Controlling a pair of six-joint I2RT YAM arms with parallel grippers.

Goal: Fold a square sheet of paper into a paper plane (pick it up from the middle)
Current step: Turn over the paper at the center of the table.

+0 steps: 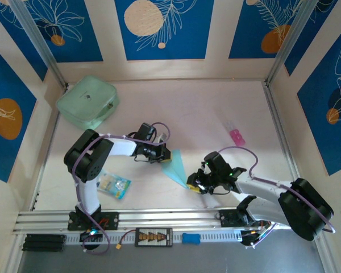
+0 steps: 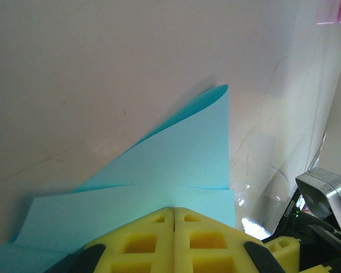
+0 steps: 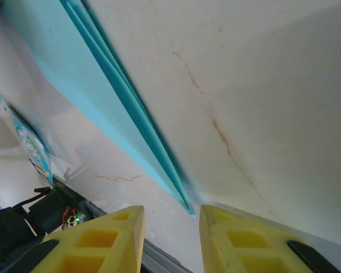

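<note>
Paper plane (image 1: 175, 168) sat well apart from the green pouch (image 1: 88, 102), off its near-right side; folded to a slim point, resting on the table (image 1: 216, 102); long axis ran away from the pouch, wide end on the pouch side, tip at the far end; left gripper (image 2: 174, 227) clamped shut on the wide end; right gripper (image 3: 170, 215) at the tip, jaws apart, point just at the gap, no contact visible; right arm nearer the tip, likely pinches there next.
</note>
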